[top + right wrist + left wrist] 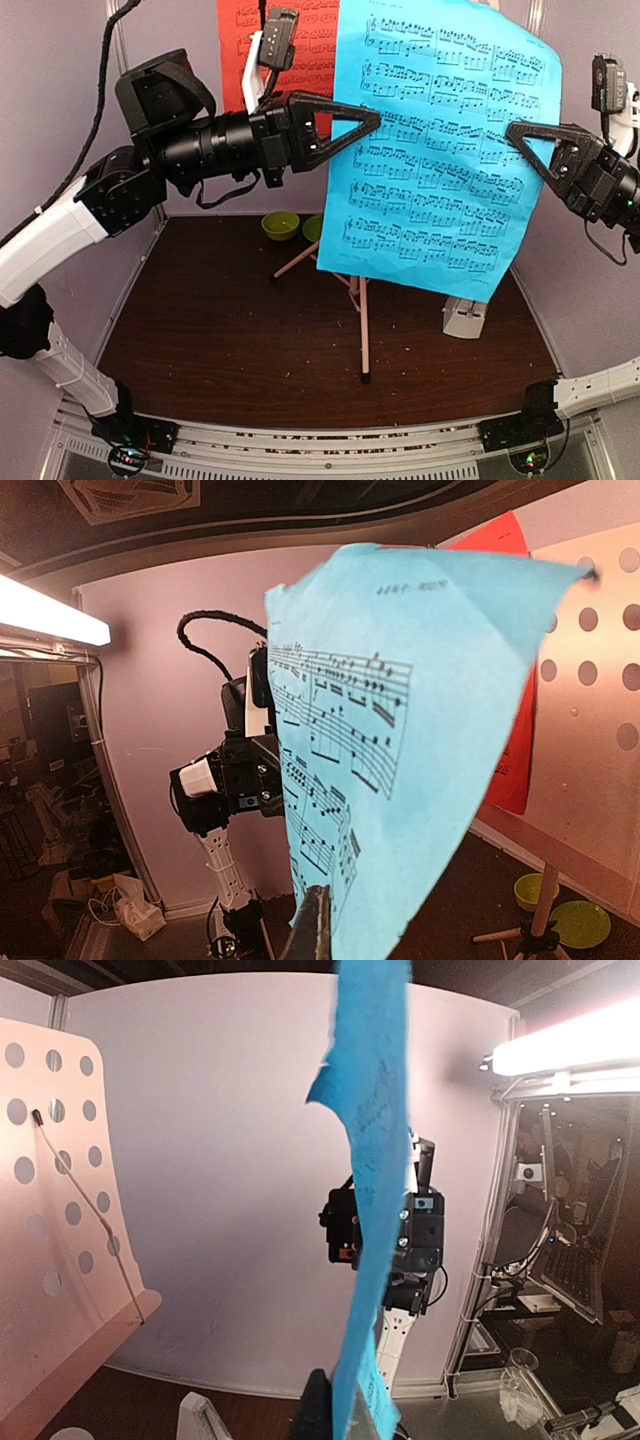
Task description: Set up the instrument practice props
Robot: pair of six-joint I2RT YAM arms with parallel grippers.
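1. The worktop is carrying the scene, with both arms reaching over it from the near edge.
2. The music stand is standing toward the back on its tripod legs. Its pale pink perforated desk is leaning back so that pages can lie against it and rest on its lip.
3. The cyan page is hanging in the air in front of the stand, well above the worktop and tilting down toward the right. It is being gripped at both side edges, which is keeping the limp paper spread out rather than folding over. In the left wrist view it is showing edge-on and apart from the stand's desk, so I am judging it as not yet placed.
4. The red page is lying against the left part of the desk, apparently already set there, and the right part seems to be waiting for the cyan one.
5. The left hand is pinching together on the cyan page's left edge.
6. The right hand is clamping the page's right edge, facing the left one across the sheet.
7. The metronome is sitting on the worktop just right of the stand, partly hidden behind the cyan page's lower corner. Whether its cover is on, I cannot tell.
8. The lime-green dishes are sitting near the back wall, beyond the tripod.
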